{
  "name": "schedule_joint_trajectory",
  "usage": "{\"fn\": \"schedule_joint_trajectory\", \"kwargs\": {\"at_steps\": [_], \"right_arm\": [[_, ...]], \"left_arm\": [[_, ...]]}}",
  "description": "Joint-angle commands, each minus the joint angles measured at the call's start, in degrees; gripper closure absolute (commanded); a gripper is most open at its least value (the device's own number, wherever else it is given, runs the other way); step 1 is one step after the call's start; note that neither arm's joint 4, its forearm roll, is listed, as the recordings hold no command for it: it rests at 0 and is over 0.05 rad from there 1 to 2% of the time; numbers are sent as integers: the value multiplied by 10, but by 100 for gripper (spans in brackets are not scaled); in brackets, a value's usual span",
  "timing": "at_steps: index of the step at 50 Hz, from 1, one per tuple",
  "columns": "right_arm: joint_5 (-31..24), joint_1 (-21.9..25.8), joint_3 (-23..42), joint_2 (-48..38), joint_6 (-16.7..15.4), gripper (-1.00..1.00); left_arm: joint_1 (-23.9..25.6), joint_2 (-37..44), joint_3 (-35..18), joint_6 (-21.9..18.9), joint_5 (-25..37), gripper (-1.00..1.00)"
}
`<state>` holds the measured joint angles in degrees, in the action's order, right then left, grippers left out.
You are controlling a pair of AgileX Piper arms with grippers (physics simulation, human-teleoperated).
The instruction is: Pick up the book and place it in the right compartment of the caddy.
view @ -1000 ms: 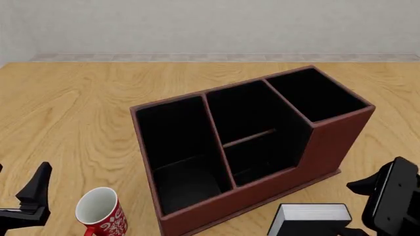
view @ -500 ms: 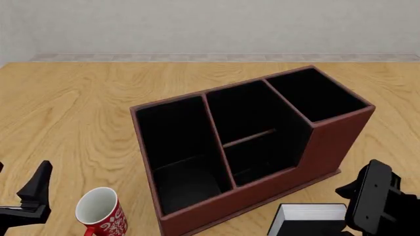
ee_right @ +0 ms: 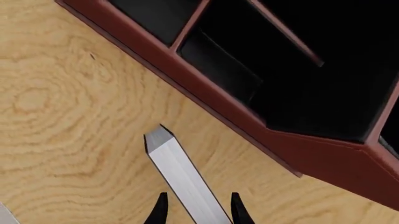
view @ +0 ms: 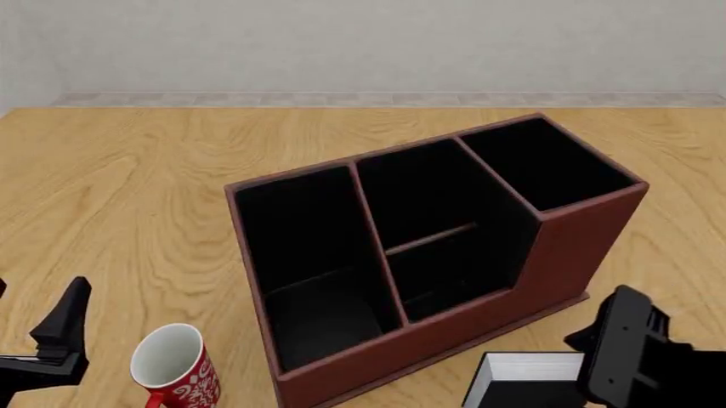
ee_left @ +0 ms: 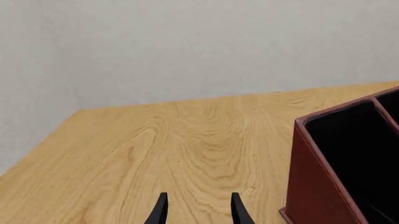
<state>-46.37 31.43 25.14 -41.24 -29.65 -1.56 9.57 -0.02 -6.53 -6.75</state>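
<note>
Beside the reddish-brown box caddy [ee_right: 299,149], your right end effector [ee_right: 196,215] straddles the black hardcover book [ee_right: 184,179], fingers spread, ready to pinch.

In the front view the book [view: 531,379] is cut off by the lower edge and partly hidden behind the right pincer [ee_right: 195,208], while the mug [view: 176,368] also runs off that edge.

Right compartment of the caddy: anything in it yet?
Empty. The right compartment shows only black lining; the book stands outside on the table.
</note>
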Motion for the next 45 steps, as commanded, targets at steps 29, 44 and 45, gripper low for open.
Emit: {"fn": "schedule_joint_trajectory", "kwargs": {"at_steps": [29,44,45], "right_arm": [[-6,74,16,-26,76,100],[-29,155,42,-38,154,100],[-29,164,46,-40,164,100]], "left_arm": [[-13,45,0,-6,-37,-100],[-13,61,0,-6,-50,-100],[-13,61,0,-5,-51,-100]]}}
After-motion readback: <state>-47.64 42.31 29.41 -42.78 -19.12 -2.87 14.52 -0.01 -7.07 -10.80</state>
